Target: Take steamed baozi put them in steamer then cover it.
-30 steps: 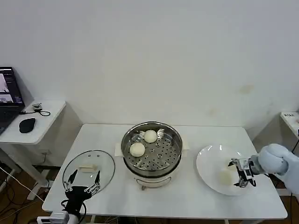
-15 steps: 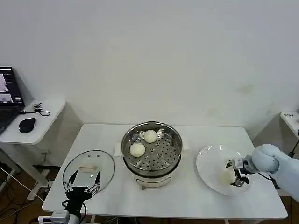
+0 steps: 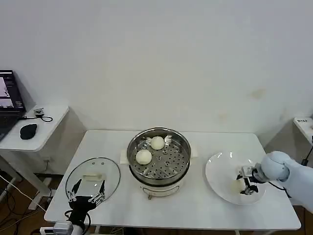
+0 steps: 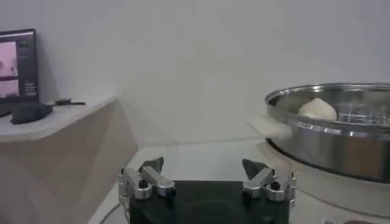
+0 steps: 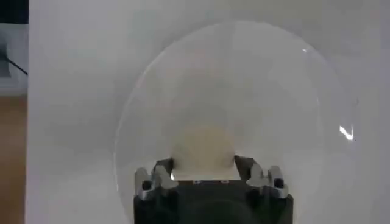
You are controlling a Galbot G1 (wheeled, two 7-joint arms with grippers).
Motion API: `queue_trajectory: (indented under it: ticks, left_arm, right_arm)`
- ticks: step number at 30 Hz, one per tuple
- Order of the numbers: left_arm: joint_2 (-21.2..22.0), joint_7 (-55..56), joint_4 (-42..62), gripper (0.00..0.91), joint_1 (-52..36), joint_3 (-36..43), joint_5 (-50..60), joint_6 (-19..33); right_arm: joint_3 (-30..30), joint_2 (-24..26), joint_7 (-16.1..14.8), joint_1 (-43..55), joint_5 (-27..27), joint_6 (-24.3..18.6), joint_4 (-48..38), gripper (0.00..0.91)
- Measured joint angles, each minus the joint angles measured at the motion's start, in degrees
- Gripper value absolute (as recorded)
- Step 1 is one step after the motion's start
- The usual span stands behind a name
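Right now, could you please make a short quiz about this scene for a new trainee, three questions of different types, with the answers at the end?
1. How many steamed baozi lie in the steamer?
2. True or false: the glass lid already covers the steamer.
3. The fingers of the right gripper stand on either side of what? A) a baozi on the white plate B) the lid's handle C) the steamer's rim

Key:
1. Two, on the perforated tray.
2. False. The lid lies flat on the table left of the steamer, with the left gripper, open, beside it.
3. A
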State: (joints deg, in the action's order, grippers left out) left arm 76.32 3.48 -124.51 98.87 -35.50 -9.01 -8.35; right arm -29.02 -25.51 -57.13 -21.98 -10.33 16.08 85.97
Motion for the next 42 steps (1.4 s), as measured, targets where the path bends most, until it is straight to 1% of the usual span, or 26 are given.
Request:
queue_trajectory:
  ticks: [5,10,16,22,27,32,37,42]
  left_arm:
    - [-0.20,0.00,-0.19,0.907,0.04,-0.05,-0.10,-0.02]
    - [-0.38,0.00,-0.43,0.907,-0.05,-0.09,-0.28,-0.01]
    - [-0.76,-0.08,-1.02,0.907,-0.17,-0.16,-0.55,-0.14]
    - [-1.08,-0.10,-1.31,0.907,-0.19,-0.50,-0.72,-0.19]
    - [-1.23,-0.11,-1.52,0.907,-0.47,-0.89,-0.92,-0.41]
    - [-0.94,-0.09,-1.56,0.907,-0.69,-1.17,-0.86,-0.51]
    - [-1.19,-0.11,-1.70,0.907,-0.36,-1.87,-1.00,-0.60]
    - [-1.63,-0.16,-2.05,0.907,0.36,-2.84,-1.74,-0.61]
  right_arm:
    - [-0.69,1.21,-1.26,1.97,0.77,-0.03,1.41,0.615]
    - [-3.10,3.07,-2.68,6.69,2.40,-0.15,3.44,0.615]
    - [-7.31,4.24,-4.25,15.65,5.52,-0.19,5.92,0.615]
    - [-13.75,3.23,-5.59,27.66,9.54,0.00,7.77,0.615]
    - [-19.78,0.30,-6.10,37.87,12.87,0.26,8.15,0.615]
    - [-24.86,-4.65,-6.13,45.67,15.58,0.52,8.01,0.615]
    - [-27.77,-11.14,-5.91,49.71,17.08,0.59,6.89,0.615]
    - [-29.84,-18.00,-5.56,50.86,17.81,0.24,5.06,0.615]
